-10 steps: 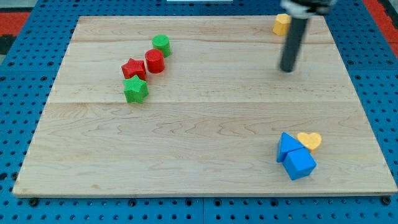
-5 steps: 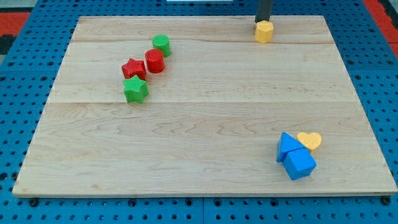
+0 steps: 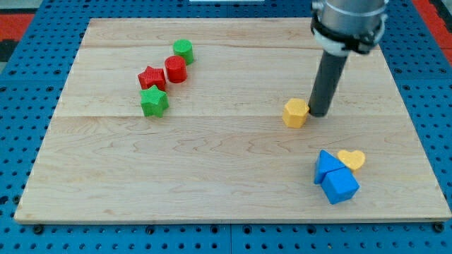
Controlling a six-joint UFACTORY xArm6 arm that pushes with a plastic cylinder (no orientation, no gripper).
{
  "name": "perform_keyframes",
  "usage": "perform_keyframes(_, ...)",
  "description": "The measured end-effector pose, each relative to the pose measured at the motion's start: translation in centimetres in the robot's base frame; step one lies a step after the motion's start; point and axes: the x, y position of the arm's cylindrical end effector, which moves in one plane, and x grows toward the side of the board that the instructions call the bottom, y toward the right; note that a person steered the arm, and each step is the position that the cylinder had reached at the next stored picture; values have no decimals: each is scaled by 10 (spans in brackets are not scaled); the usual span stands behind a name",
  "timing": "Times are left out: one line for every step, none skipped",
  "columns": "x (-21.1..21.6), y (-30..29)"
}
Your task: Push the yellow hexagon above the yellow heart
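Note:
The yellow hexagon (image 3: 295,112) lies right of the board's centre. My tip (image 3: 318,113) stands just at its right side, touching or nearly touching it. The yellow heart (image 3: 352,159) lies lower right, below and to the right of the hexagon, against a blue triangle block (image 3: 326,164) and a blue cube (image 3: 340,185).
A green cylinder (image 3: 183,50), a red cylinder (image 3: 175,69), a red star (image 3: 151,77) and a green star (image 3: 154,102) form a cluster at the upper left. The wooden board (image 3: 212,176) rests on a blue pegboard.
The yellow hexagon has moved from the board's top edge down to right of the centre. My rod has come down with it and now stands at its right side.

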Motion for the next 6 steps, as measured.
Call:
perform_keyframes(-39, 1)
perform_keyframes(-61, -31)
perform_keyframes(-16, -51)
perform_keyframes(40, -25)
perform_keyframes(63, -21)
perform_keyframes(54, -22)
